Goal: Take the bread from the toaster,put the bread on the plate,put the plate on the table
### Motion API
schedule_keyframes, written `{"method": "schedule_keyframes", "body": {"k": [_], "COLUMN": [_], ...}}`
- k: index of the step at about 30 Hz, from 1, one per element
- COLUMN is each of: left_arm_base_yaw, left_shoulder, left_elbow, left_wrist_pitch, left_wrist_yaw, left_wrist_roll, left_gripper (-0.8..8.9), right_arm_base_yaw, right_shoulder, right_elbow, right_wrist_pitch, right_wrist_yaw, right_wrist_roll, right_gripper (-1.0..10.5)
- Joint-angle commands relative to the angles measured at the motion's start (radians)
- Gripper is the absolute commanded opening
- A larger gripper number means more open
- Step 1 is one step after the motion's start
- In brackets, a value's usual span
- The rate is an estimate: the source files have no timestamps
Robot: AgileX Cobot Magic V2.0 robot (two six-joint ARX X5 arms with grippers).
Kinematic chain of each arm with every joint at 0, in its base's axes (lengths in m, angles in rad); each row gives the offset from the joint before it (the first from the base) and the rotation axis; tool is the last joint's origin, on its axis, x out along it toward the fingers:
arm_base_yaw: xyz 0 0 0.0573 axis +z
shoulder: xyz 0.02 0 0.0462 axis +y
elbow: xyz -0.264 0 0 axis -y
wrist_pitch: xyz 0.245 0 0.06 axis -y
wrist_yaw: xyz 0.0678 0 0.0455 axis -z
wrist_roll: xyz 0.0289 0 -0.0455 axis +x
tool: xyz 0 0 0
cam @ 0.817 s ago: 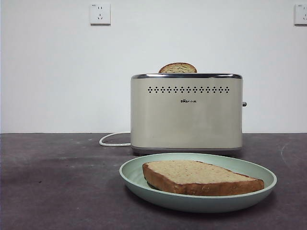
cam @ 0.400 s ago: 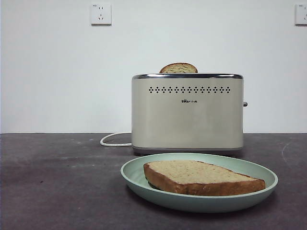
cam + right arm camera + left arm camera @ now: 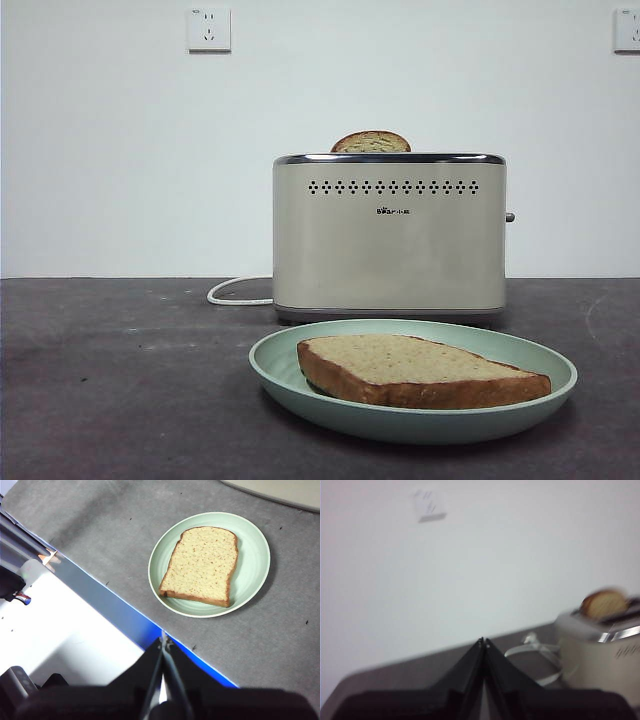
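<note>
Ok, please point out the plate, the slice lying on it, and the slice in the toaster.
plate point(image 3: 520, 352): front view, bare inner surface near the far rim.
bread point(image 3: 400, 360): front view, middle of its flat top face.
second slice point(image 3: 371, 143): front view, domed top protruding from the toaster.

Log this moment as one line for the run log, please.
bread: flat on plate | plate: on table, before toaster | second slice: in toaster | left gripper, right gripper: shut, empty

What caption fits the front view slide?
Bread slice lying flat on green plate on table; second slice in toaster.
</note>
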Motion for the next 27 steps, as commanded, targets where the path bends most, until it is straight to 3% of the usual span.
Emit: {"method": "schedule_keyframes", "body": {"k": [1,13,27], "left_arm_base_yaw": [0.032,0.073,0.072], "left_shoulder": [-0.070,-0.253,-0.253], "left_elbow": [-0.133,-0.423,-0.433], "left_wrist_pitch": [0.014,0.019,-0.084], "left_wrist_yaw": [-0.006,-0.046,-0.073], "left_wrist_roll": [-0.005,-0.122,-0.123], "left_gripper": [-0.03,-0.04,-0.04], "right_arm_base_yaw": [0.002,0.002,0.002], "right_shoulder": [-0.001,-0.001,-0.001], "right_elbow": [-0.009,-0.009,-0.009], "right_wrist_pitch": [0.005,0.005,0.005], "right_wrist_yaw": [0.003,0.003,0.003], "right_wrist_roll": [0.006,0.006,0.006], "right_gripper": [0.0,0.0,0.0]}}
